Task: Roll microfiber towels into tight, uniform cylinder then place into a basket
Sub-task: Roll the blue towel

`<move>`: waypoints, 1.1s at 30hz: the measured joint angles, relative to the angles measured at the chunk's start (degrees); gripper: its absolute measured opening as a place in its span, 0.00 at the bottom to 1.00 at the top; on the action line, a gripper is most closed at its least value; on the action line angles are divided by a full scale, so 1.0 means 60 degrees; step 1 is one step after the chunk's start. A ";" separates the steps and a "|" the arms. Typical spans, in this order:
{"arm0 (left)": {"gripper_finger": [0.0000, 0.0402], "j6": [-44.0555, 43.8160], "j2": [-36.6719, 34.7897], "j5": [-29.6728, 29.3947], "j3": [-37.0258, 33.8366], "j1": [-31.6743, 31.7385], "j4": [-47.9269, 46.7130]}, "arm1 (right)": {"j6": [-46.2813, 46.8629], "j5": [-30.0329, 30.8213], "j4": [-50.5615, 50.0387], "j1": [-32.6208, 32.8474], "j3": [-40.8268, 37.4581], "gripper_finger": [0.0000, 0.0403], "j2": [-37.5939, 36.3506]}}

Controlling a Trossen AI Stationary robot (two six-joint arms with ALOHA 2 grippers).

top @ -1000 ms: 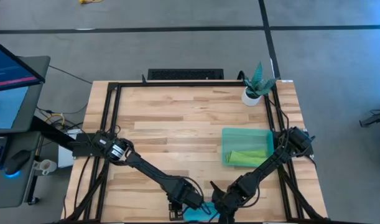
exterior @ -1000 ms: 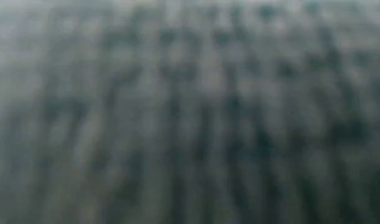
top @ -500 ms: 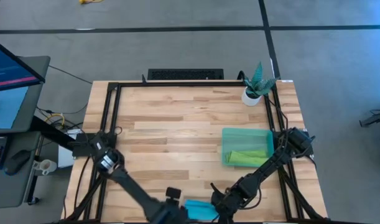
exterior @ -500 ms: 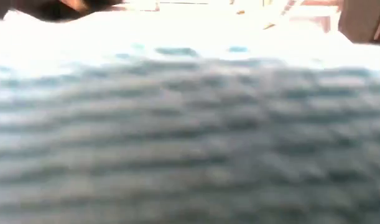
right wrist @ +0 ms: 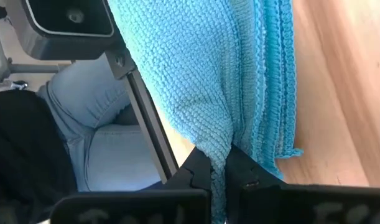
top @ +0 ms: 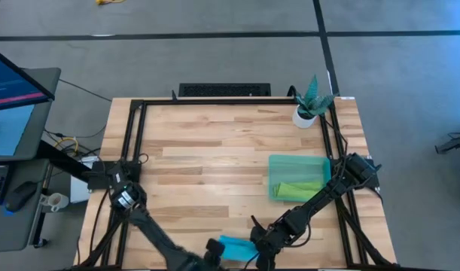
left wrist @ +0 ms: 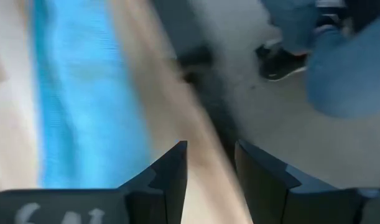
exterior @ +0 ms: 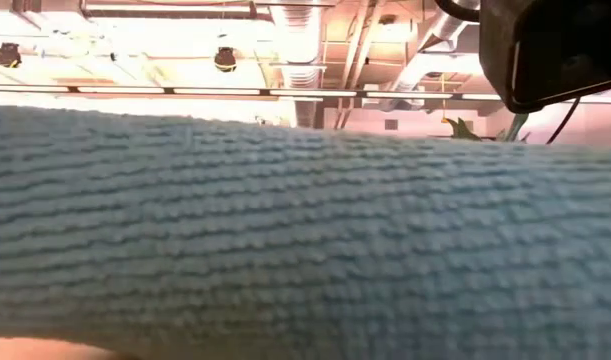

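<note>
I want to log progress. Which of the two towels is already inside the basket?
The lime green towel lies in the basket. The turquoise towel is still at the table's near edge, pinched by the right gripper.

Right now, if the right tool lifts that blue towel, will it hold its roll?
Probably not. The turquoise towel looks soft and looped, so it should droop from the right tool, shut on one fold. Its layered edges look loose and may unroll. It seems light and grippy.
</note>
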 joint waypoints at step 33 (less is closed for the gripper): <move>0.32 -0.1205 -0.0017 0.1332 -0.0856 0.2031 -0.0432 | 0.0237 -0.0414 0.0039 -0.0019 0.0015 0.07 -0.0007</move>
